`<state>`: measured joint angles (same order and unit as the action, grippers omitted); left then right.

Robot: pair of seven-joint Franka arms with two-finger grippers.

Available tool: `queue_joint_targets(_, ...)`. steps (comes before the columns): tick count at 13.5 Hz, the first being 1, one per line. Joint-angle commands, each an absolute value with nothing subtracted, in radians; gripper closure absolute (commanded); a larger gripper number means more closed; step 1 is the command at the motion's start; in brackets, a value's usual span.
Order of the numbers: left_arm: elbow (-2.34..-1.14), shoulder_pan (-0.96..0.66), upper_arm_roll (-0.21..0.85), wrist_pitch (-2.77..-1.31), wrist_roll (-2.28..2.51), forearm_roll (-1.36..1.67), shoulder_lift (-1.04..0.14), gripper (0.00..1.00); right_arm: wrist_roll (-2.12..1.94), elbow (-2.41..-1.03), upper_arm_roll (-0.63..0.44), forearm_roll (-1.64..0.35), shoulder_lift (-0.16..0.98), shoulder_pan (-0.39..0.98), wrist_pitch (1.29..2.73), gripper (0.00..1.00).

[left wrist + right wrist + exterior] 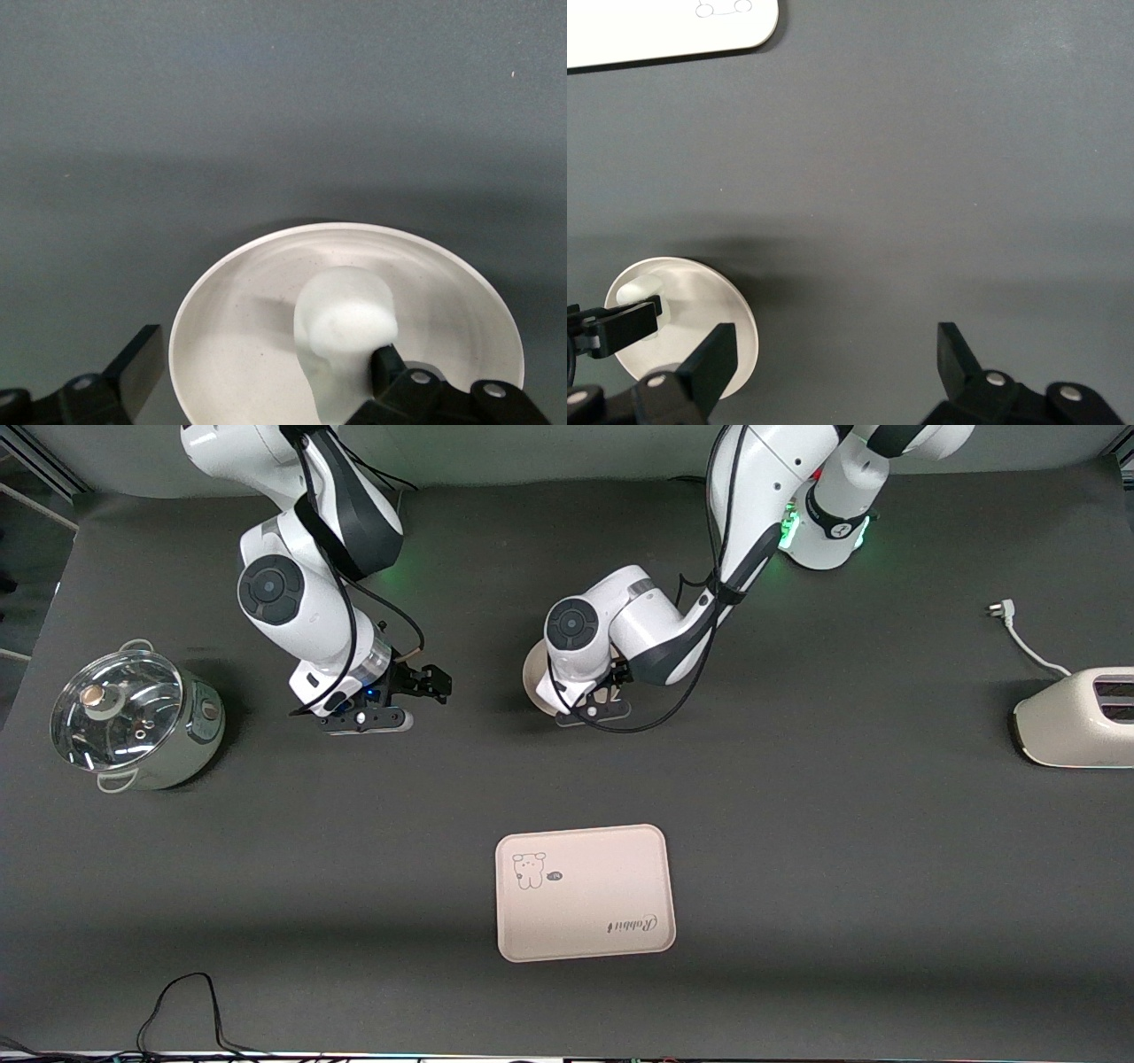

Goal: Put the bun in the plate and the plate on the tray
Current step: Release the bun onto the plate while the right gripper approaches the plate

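The round cream plate (534, 679) lies on the dark table, farther from the front camera than the tray (580, 892), mostly hidden under the left arm. In the left wrist view the off-white bun (345, 317) lies in the plate (239, 328). My left gripper (607, 698) hangs low over the plate, open (266, 367), with one fingertip (388, 361) against the bun. My right gripper (427, 683) is open (833, 354) over bare table beside the plate (709, 297), toward the right arm's end. Its view also shows the bun (642, 292).
A steel pot with a glass lid (133, 717) stands at the right arm's end. A white toaster (1076, 717) with its cord and plug (1001, 611) is at the left arm's end. A black cable (186, 1001) lies at the table's near edge. A tray corner (656, 27) shows in the right wrist view.
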<state>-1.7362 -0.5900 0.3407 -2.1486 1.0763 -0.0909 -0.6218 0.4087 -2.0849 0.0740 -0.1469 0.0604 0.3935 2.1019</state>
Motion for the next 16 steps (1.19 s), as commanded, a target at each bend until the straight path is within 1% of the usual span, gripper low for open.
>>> queue_joint_targets(1, -1.773, -0.595, 0.337, -2.131, 1.097, -0.100, -0.584, 0.00, 0.425, -2.094, 0.066, -0.153, 0.058, 0.410, 2.120, 0.00)
queue_joint_targets(5, -1.775, -0.595, 0.337, -2.119, 1.097, -0.100, -0.571, 0.00, 0.425, -2.092, 0.066, -0.153, 0.069, 0.410, 2.148, 0.00)
queue_joint_targets(16, -1.773, -0.592, 0.337, -2.092, 1.095, -0.100, -0.548, 0.00, 0.422, -2.092, 0.066, -0.153, 0.078, 0.414, 2.148, 0.00)
